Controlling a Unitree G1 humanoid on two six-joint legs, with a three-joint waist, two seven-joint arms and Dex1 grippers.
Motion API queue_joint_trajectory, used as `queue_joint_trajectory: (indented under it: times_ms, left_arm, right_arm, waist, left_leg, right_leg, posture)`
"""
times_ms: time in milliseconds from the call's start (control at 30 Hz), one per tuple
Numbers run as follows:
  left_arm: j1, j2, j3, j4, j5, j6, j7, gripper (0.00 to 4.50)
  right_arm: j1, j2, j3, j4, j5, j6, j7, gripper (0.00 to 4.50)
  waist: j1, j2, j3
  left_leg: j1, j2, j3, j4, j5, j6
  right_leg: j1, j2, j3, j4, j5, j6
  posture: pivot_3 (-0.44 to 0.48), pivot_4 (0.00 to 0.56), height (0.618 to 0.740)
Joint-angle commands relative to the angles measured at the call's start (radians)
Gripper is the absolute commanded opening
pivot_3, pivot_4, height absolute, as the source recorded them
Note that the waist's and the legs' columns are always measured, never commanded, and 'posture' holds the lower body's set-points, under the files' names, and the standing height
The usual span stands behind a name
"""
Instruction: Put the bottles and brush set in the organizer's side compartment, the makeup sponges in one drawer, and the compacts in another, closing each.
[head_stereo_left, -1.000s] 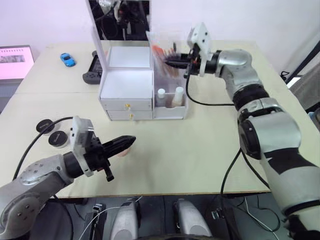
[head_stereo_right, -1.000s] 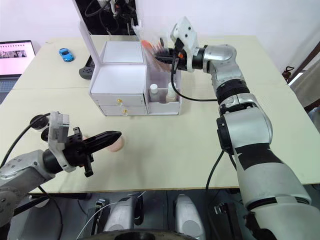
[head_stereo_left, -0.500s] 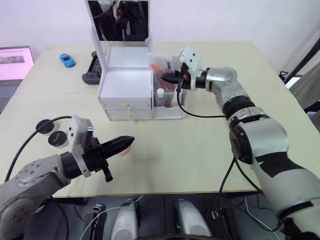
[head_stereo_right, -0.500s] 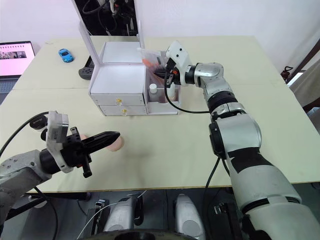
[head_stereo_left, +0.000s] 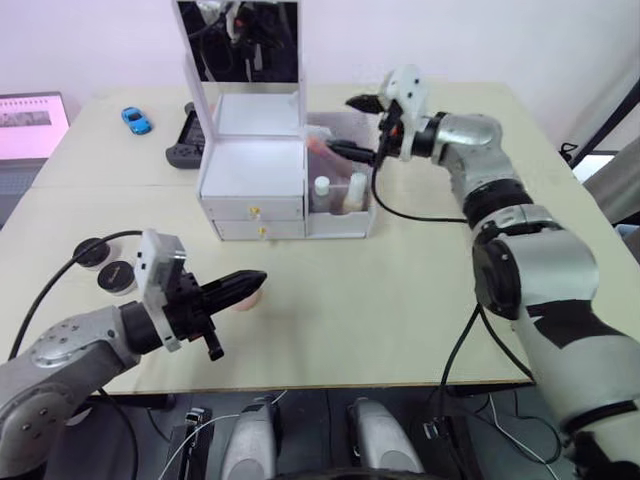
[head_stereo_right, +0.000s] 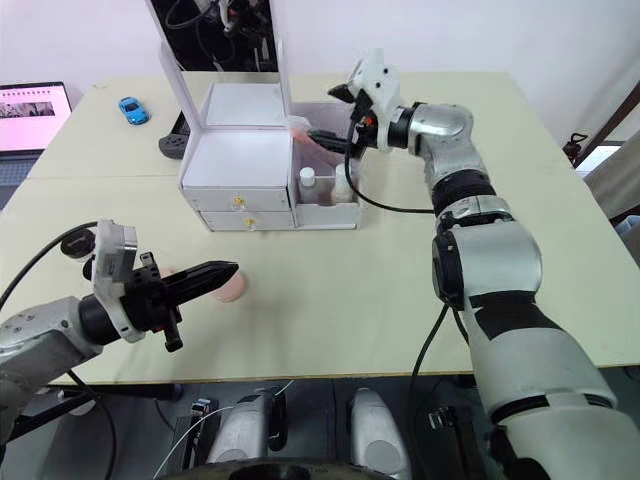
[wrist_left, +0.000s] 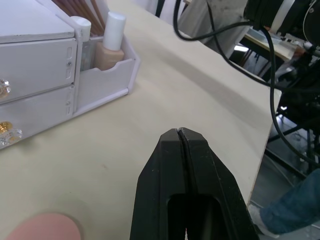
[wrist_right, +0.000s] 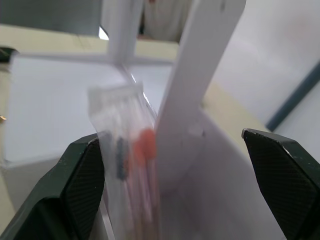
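The white organizer stands mid-table with its mirror lid up. Two bottles stand in its side compartment. Behind them leans the brush set in its clear bag, seen close in the right wrist view as brush set. My right gripper hangs open just above and behind the compartment, its fingers either side of the bag's top without pinching it. My left gripper is shut and empty, its tip beside a pink makeup sponge. Two black compacts lie at the left.
A blue toy car and a black controller lie behind the organizer on the left. A lit screen stands at the far left edge. Both drawers are shut. A cable loops past the compacts.
My right gripper has opened and let go of the brush set, which now rests in the side compartment, and it has moved down slightly. The left arm has stayed put.
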Motion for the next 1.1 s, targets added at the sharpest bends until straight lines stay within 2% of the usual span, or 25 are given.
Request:
queue_joint_trajectory:
  times_ms: [33, 100, 167, 233, 333, 433, 467, 667, 800, 900, 1100]
  left_arm:
    - [-0.009, 0.014, 0.003, -0.011, -0.004, -0.008, -0.020, 0.00]
    - [-0.013, 0.017, 0.002, -0.007, -0.002, -0.009, -0.029, 0.00]
    - [-0.029, 0.012, 0.009, 0.005, -0.001, -0.020, -0.035, 0.00]
    - [-0.062, -0.006, 0.026, 0.027, 0.005, -0.046, -0.032, 0.00]
    - [-0.103, -0.015, 0.052, 0.057, 0.003, -0.068, -0.030, 0.00]
    - [-0.113, -0.006, 0.057, 0.075, 0.027, -0.075, -0.038, 0.00]
    - [-0.112, -0.002, 0.055, 0.078, 0.042, -0.080, -0.047, 0.00]
    - [-0.130, -0.021, 0.049, 0.089, 0.095, -0.114, -0.060, 0.00]
    - [-0.144, -0.034, 0.047, 0.095, 0.123, -0.127, -0.055, 0.00]
    - [-0.145, -0.039, 0.038, 0.095, 0.140, -0.130, -0.057, 0.00]
    - [-0.124, -0.050, 0.039, 0.093, 0.169, -0.134, -0.060, 0.00]
  right_arm:
    - [-0.009, -0.010, -0.034, -0.213, 0.128, 0.125, 0.206, 4.46]
    - [0.059, -0.019, -0.015, -0.411, 0.186, 0.285, 0.267, 4.46]
    - [0.158, -0.040, 0.013, -0.662, 0.235, 0.456, 0.264, 4.46]
    - [0.270, -0.063, 0.045, -0.915, 0.263, 0.605, 0.217, 4.46]
    - [0.410, -0.094, 0.100, -1.191, 0.257, 0.751, 0.129, 4.46]
    - [0.498, -0.092, 0.144, -1.342, 0.227, 0.807, 0.023, 3.65]
    - [0.513, -0.086, 0.157, -1.367, 0.211, 0.827, -0.020, 3.10]
    - [0.546, -0.073, 0.271, -1.342, 0.044, 0.746, -0.206, 0.09]
    - [0.512, -0.063, 0.316, -1.231, -0.036, 0.690, -0.289, 0.04]
    - [0.428, -0.068, 0.334, -1.084, -0.102, 0.636, -0.341, 0.04]
    - [0.257, -0.092, 0.286, -0.842, -0.143, 0.489, -0.435, 0.04]
  waist:
    - [-0.001, 0.000, 0.000]
    - [0.000, 0.000, 0.000]
    - [0.003, 0.000, 0.000]
    - [0.010, 0.000, 0.000]
    - [0.020, 0.000, 0.000]
    - [0.020, 0.000, 0.000]
    - [0.019, 0.000, 0.000]
    - [0.025, 0.000, 0.000]
    - [0.028, 0.000, -0.001]
    - [0.026, 0.000, 0.000]
    - [0.024, 0.000, 0.000]
  left_leg:
    - [0.000, 0.000, 0.000, 0.000, 0.000, 0.000]
    - [0.001, 0.000, 0.000, 0.000, 0.000, 0.000]
    - [0.001, 0.001, -0.002, 0.000, 0.000, 0.000]
    - [0.002, 0.001, -0.004, 0.001, 0.000, 0.000]
    - [0.002, 0.001, -0.004, 0.002, 0.000, 0.000]
    - [0.002, 0.001, -0.004, 0.002, 0.000, 0.000]
    - [0.003, 0.001, -0.004, 0.002, 0.000, 0.000]
    - [0.003, 0.001, -0.004, 0.002, 0.000, 0.000]
    - [0.003, 0.000, -0.004, 0.002, 0.000, 0.000]
    - [0.003, 0.000, -0.003, 0.002, 0.000, 0.000]
    - [0.003, 0.000, -0.003, 0.001, 0.000, 0.000]
  right_leg:
    - [0.000, 0.000, 0.000, 0.000, 0.000, 0.000]
    - [0.000, 0.000, 0.000, 0.001, 0.000, 0.000]
    - [0.001, 0.001, -0.002, 0.001, 0.000, 0.000]
    - [0.003, 0.001, -0.004, 0.001, 0.000, 0.000]
    - [0.005, 0.001, -0.005, 0.001, 0.000, 0.000]
    - [0.004, 0.001, -0.004, 0.001, 0.000, 0.000]
    - [0.004, 0.001, -0.004, 0.001, 0.000, 0.000]
    - [0.004, 0.001, -0.004, 0.001, 0.000, 0.000]
    - [0.005, 0.001, -0.004, 0.001, 0.000, 0.000]
    - [0.005, 0.001, -0.004, 0.001, 0.000, 0.000]
    - [0.004, 0.001, -0.004, 0.001, 0.000, 0.000]
  posture:
    - [0.000, 0.150, 0.737]
    - [0.000, 0.150, 0.737]
    - [0.000, 0.150, 0.737]
    - [0.000, 0.150, 0.737]
    - [0.000, 0.150, 0.737]
    - [0.000, 0.150, 0.737]
    - [0.000, 0.150, 0.737]
    - [0.000, 0.150, 0.737]
    - [0.000, 0.150, 0.737]
    - [0.000, 0.150, 0.737]
    - [0.000, 0.150, 0.737]
